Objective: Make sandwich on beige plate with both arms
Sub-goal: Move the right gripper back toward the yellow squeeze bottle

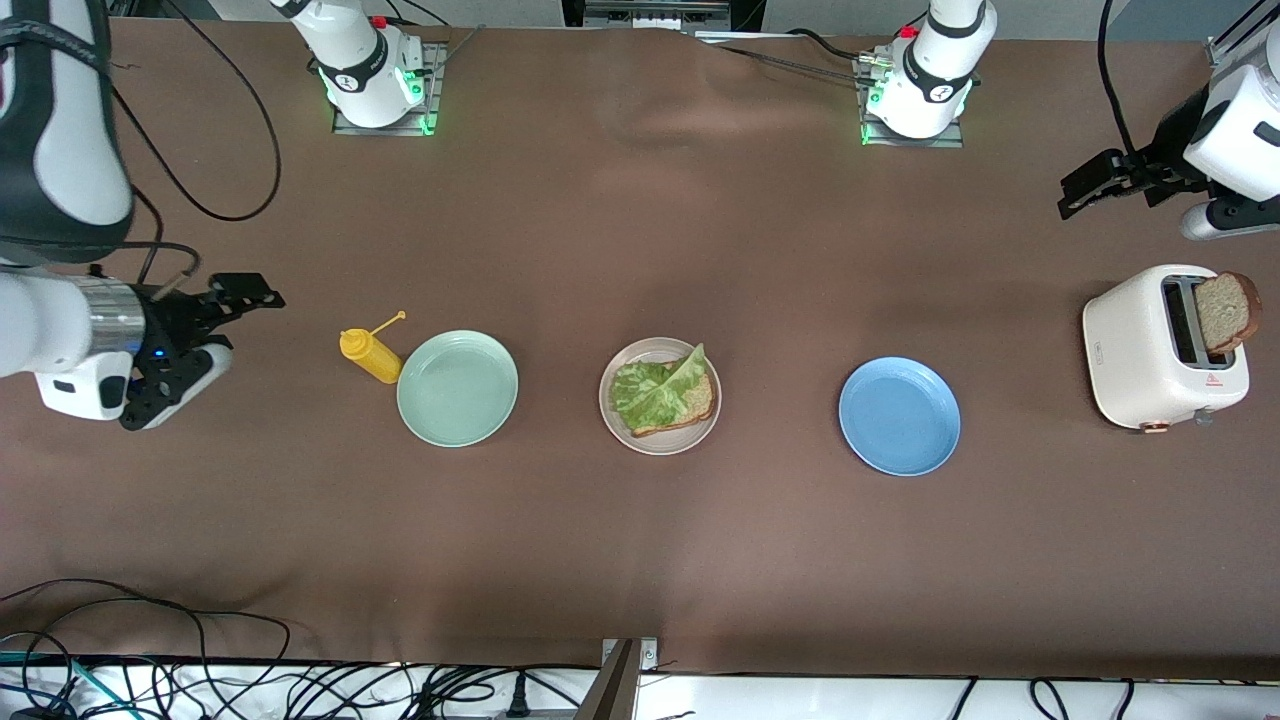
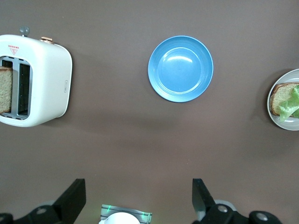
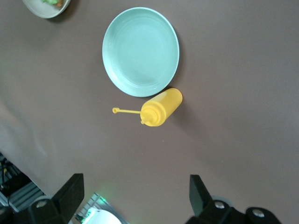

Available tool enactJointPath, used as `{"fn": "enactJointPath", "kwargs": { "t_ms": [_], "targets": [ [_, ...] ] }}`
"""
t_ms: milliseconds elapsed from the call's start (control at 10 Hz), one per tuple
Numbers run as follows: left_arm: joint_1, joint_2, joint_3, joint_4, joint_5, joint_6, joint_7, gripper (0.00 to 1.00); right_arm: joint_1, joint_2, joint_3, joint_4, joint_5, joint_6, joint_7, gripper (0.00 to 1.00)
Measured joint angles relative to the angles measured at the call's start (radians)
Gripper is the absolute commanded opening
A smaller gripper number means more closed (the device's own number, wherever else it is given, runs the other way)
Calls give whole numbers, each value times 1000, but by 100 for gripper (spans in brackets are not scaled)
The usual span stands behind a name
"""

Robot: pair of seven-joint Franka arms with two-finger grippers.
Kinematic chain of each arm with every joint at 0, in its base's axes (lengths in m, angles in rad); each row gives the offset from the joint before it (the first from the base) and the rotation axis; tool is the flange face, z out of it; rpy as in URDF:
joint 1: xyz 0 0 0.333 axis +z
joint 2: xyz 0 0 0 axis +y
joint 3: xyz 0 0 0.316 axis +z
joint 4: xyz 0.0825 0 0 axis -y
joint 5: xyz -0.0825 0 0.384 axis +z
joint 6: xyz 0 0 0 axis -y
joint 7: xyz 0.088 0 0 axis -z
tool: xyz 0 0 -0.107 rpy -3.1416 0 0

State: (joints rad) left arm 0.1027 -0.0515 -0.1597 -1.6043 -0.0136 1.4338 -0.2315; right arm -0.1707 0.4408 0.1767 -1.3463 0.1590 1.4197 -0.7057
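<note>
The front camera hangs high across the desk, facing the two arm bases and looking almost straight down on the whole brown surface. The left wrist camera looks down from well above its own open pincer, taking in the toaster, the blue plate and an edge of the beige plate. The right wrist camera, equally high over its pincer, sees the mint-green plate, the yellow bottle and the same beige plate's rim, which all three views share.
</note>
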Motion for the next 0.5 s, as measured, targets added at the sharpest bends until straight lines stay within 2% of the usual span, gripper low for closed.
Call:
{"fn": "enactJointPath", "kwargs": {
  "t_ms": [200,500],
  "targets": [
    [-1,0,-1,0,0,0,0,100,-63,-50,-50,-175,79,111,-348,100],
    [-4,0,-1,0,0,0,0,100,-118,-18,-109,-314,207,219,-846,100]
  ]
}}
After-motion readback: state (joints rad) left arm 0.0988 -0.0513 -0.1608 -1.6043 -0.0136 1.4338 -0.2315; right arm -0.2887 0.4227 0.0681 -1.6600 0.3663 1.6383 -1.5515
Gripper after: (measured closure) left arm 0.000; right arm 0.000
